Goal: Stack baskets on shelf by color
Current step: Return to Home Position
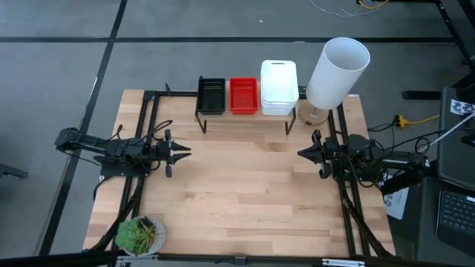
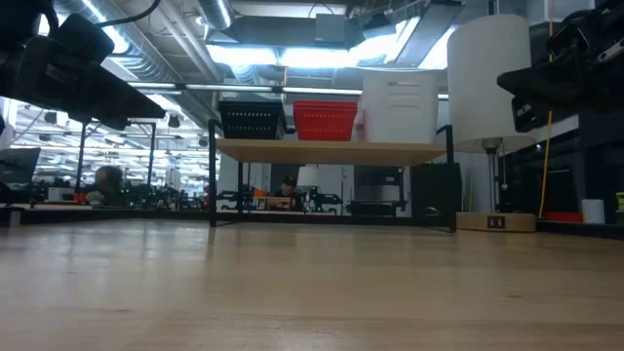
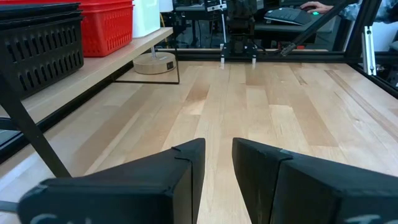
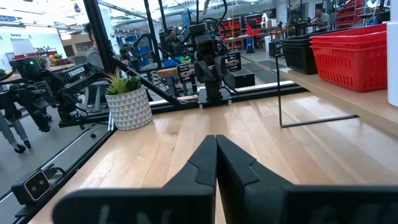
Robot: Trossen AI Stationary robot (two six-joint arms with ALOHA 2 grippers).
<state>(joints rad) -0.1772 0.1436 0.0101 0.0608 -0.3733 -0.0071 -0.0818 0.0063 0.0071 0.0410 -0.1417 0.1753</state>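
**Three colour stacks on the shelf, both arms clear of it**

High view: the shelf carries three stacks side by side. The black baskets sit at the end nearer the left arm, the red baskets in the middle, and the white baskets at the other end. The left gripper and right gripper hover over the table in front of the shelf, well apart from it, tips facing each other.

Low view: all three stacks rest on the shelf's plank, the white one tallest.

Left wrist view: the fingers stand a narrow gap apart, holding nothing.

Right wrist view: the fingers press together, empty.
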